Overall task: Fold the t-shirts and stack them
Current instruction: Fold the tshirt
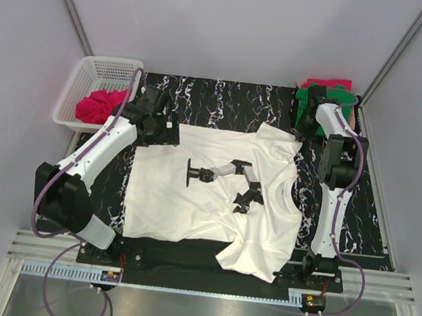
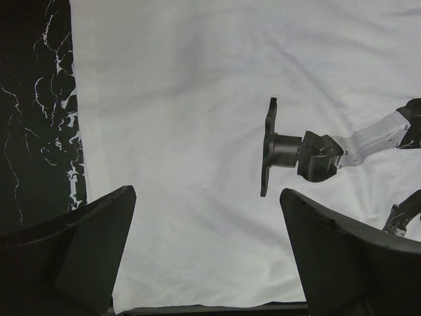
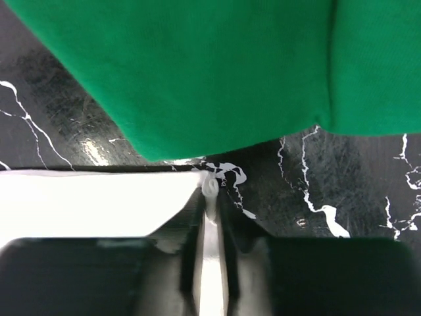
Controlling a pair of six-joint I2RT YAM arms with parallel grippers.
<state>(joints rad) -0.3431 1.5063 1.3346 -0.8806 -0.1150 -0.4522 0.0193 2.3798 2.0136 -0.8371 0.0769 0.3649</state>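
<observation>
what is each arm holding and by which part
Right fingers pinch the white shirt by a corner near the green shirt; left fingers hold nothing.

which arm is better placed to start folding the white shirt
Probably right: the right hand is pinched on an edge of the white t-shirt, next to the green t-shirt. The left hand hangs open above the cloth.

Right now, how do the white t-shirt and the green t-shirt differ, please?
The white t-shirt lies spread over the table; the green t-shirt is a compact pile at its far right corner. The right gripper pinches the white t-shirt's edge; nothing grips the green t-shirt. The white one has a robot-arm print; the green one looks plain.
</observation>
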